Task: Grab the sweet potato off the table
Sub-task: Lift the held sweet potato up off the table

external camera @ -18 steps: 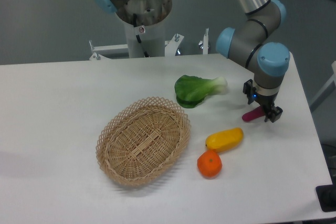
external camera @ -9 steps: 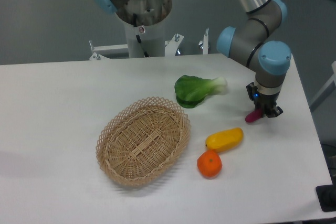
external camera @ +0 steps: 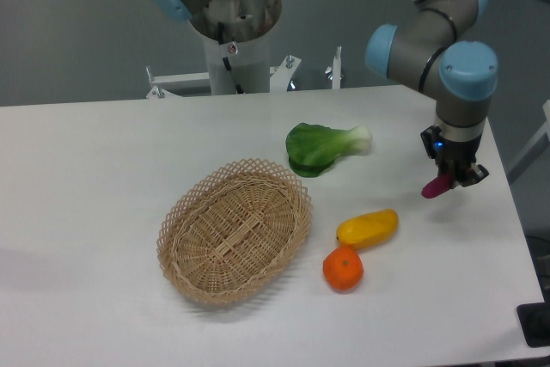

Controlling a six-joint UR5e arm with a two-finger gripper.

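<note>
The sweet potato (external camera: 435,186) is a small magenta tuber, held in my gripper (external camera: 458,176) at the right side of the white table (external camera: 103,169). The gripper is shut on it and only its lower left end sticks out below the fingers. It hangs a little above the tabletop, to the right of the yellow vegetable (external camera: 368,228). The rest of the tuber is hidden by the gripper.
A wicker basket (external camera: 234,230) lies at the table's middle. A green bok choy (external camera: 325,146) lies behind it to the right. A round orange fruit (external camera: 343,269) sits in front of the yellow vegetable. The table's right edge is close to the gripper.
My gripper has moved right and slightly up with the sweet potato in it. The tuber has turned, so less of it shows now. The other objects have not moved.
</note>
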